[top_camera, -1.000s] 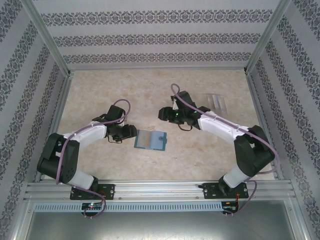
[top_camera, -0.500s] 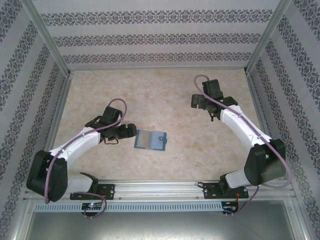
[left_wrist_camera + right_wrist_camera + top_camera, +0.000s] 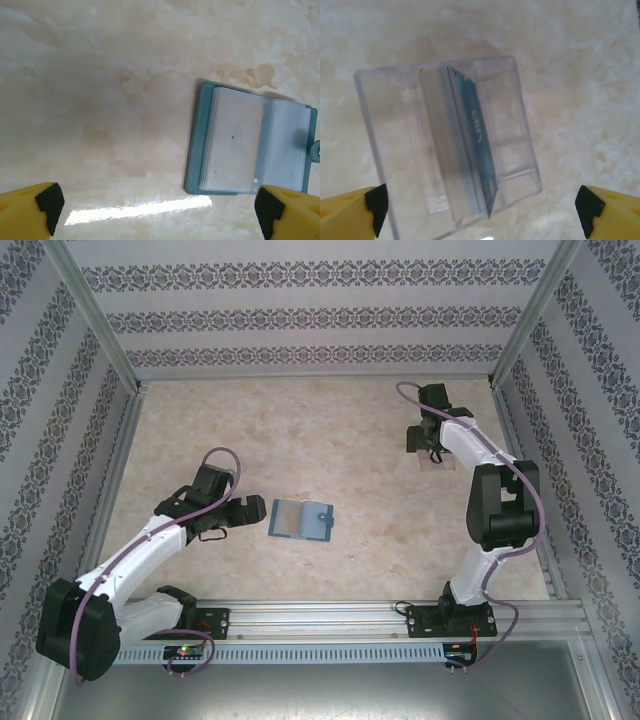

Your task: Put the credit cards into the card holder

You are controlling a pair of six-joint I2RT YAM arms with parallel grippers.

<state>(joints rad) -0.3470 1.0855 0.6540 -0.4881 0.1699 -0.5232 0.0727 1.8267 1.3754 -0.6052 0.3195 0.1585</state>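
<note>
While the card holder (image 3: 250, 145) lies spread open, pockets up, just beside the left gripper (image 3: 157, 215), whose jaws stand wide and empty, seemingly ready to steady it, the right gripper (image 3: 425, 443), equally wide and holding nothing, hangs farther back over the credit cards (image 3: 467, 145), stacked on edge in a clear stand (image 3: 385, 125), probably so 1 can be pinched out. All this sits on a glossy, marbled beige table (image 3: 330, 430) walled on 3 sides by patterned paper (image 3: 320, 320).

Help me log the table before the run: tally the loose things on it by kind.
Card holder: 1
Clear stand: 1
Stack of cards standing in the stand: 1 (single cards too tightly packed to count)
Total: 3
</note>
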